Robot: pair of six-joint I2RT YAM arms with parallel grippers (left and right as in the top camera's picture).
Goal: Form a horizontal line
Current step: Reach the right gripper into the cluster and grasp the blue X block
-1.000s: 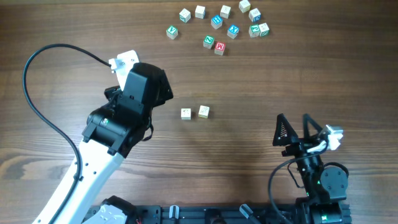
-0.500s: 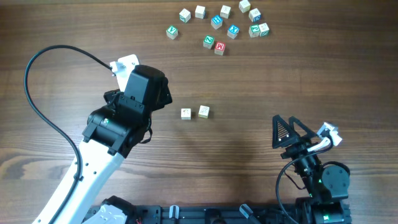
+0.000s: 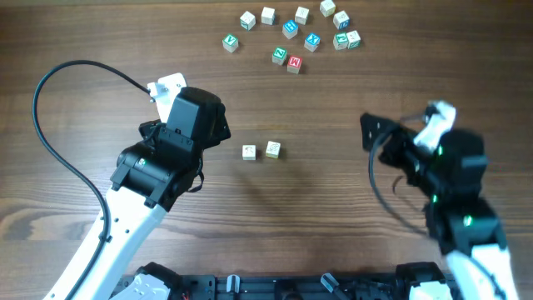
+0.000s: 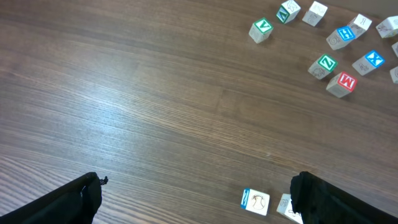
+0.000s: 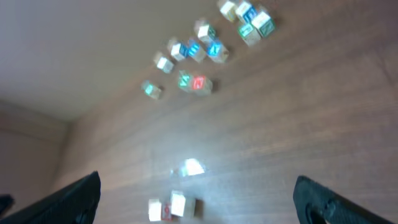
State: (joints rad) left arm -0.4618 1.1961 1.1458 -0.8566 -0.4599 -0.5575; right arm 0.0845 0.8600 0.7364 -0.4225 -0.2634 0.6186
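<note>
At mid-table, first pale cube (image 3: 249, 152) and second pale cube (image 3: 273, 149) side by side, a thin gap between, level across the table. By the look of it the start of the row, set where either arm can reach. Short of a third member: blue X cube (image 3: 312, 39), far up the table inside the scattered cluster, well apart from the pair. Crowded there by another blue-lettered cube (image 3: 290, 28) just up and to the left, the red-lettered cube (image 3: 294, 62) just below, and a green-lettered cube (image 3: 279, 55) beside the red. Near enough on all sides to make a clean pinch awkward. Probably to be lifted out and set down beside the second pale cube, in line with both. Left gripper (image 4: 198, 186) hovering above the table just left of the pair, fingers wide apart and holding nothing. In its wrist view, first pale cube close to the finger (image 4: 336, 202) at the right edge, second pale cube half hidden behind it. Handy there for steadying the row, yet near enough that a careless sweep could knock the pair out of line. Right gripper (image 5: 198, 180) over the right side of the table, smeared by motion in both views, fingers likewise spread and empty, pointed toward the cluster. Seemingly the arm meant for the X. Roughly two-thirds done, judged from the two cubes in place.
</note>
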